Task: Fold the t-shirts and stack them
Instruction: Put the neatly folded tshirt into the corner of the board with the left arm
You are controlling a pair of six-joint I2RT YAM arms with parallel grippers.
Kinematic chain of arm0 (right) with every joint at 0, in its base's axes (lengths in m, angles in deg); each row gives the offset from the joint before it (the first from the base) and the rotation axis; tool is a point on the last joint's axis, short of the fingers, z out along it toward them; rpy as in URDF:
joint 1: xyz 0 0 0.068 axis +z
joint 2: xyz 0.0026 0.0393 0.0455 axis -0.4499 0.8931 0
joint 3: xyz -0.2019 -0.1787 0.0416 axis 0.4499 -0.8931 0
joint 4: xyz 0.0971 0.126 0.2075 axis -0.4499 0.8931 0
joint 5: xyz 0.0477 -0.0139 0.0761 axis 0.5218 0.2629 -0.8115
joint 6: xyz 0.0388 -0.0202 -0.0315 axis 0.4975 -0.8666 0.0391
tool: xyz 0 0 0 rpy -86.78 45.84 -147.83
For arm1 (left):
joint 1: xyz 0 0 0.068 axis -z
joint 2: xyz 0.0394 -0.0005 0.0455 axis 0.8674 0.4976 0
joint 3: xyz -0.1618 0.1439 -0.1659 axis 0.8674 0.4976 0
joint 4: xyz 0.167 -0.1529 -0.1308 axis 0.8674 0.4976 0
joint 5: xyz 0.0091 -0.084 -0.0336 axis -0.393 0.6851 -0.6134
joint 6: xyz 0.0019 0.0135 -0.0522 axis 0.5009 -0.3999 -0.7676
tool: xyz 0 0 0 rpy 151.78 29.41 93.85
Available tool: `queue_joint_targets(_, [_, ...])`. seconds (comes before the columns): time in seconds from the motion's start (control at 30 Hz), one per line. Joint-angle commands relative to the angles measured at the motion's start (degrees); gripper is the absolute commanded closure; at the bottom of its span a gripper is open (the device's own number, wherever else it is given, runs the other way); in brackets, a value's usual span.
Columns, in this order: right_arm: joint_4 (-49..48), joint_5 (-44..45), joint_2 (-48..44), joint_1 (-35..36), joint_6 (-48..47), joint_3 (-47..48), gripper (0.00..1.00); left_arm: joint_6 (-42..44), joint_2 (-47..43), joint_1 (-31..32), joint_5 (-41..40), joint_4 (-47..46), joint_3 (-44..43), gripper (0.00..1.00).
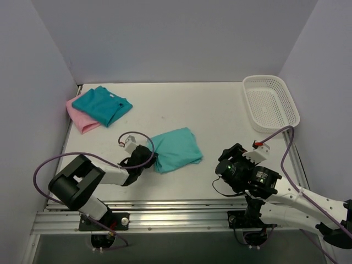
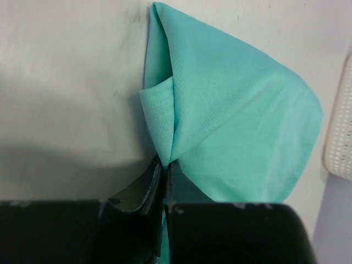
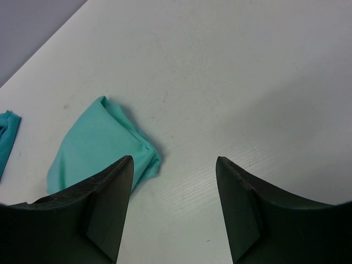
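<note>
Three t-shirts lie on the white table (image 1: pixel 220 110), two of them piled at its far left corner against the wall. The pink tee (image 1: pixel 81 120) is at the bottom, with only its left and near edges showing. The teal-blue tee (image 1: pixel 102 104) lies folded on top of it and overhangs it to the right. Nearer the front edge and well apart from that pile, the left arm reaches low across the table from its base. The left gripper (image 1: pixel 149 157) sits at the left end of the sea-green tee (image 1: pixel 177 148). In the left wrist view its two fingers (image 2: pixel 155 179) are pressed together with a bunched corner of the cloth pinched between them, and the fabric fans out from that pinch. The sea-green tee itself lies roughly in the middle of the table as a loosely folded, slightly rumpled packet, flat on the surface and touching neither of the other shirts. To its right, and apart from it, the right gripper (image 3: pixel 174 160) hangs above bare table. Its fingers are spread wide with nothing between them, and in its own camera the green packet shows just beyond the left finger. At the far right corner a white mesh basket (image 1: pixel 271 103) rests on the table, well away from all of the shirts.
</note>
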Motion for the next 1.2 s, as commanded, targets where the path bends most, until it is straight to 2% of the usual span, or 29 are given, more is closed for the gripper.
queue_joint_targets(0.0, [2.56,4.00,-0.36,0.29,0.41,0.98,0.43,18.38,5.84,-7.71,11.06,6.14,-9.11,0.98])
queue_joint_targets(0.13, [4.31,4.26,-2.20,0.29,1.11,0.72,0.43,29.01,7.52,-12.90,10.03,20.26,-24.22,0.98])
queue_joint_targets(0.17, [4.49,4.35,-3.43,0.29,1.37,0.46,0.43,30.51,7.96,-14.22,10.28,21.79,-29.99,0.98])
queue_joint_targets(0.27, [5.11,4.61,-6.68,0.29,1.46,-0.51,0.43,35.35,11.03,-19.93,13.36,27.94,-38.90,0.98])
queue_joint_targets(0.4, [4.93,4.52,-9.85,0.29,0.50,-1.39,0.43,41.33,19.62,-26.08,16.26,37.43,-57.50,0.98])
queue_joint_targets(0.53, [4.67,4.00,-10.91,0.29,0.05,-1.83,0.43,46.25,26.33,-29.16,17.49,43.50,-68.60,0.98])
queue_joint_targets(0.7, [4.93,3.82,-11.52,0.29,0.32,-2.27,0.44,47.23,31.34,-33.38,19.86,45.79,-74.87,0.98])
queue_joint_targets(0.97, [4.05,4.26,-11.61,0.38,-0.38,-2.71,0.44,48.81,30.38,-39.09,21.18,48.25,-78.82,0.98])
queue_joint_targets(1.17, [3.17,4.70,-11.00,0.38,-0.91,-2.89,0.43,50.47,30.11,-40.77,24.17,51.42,-83.13,0.98])
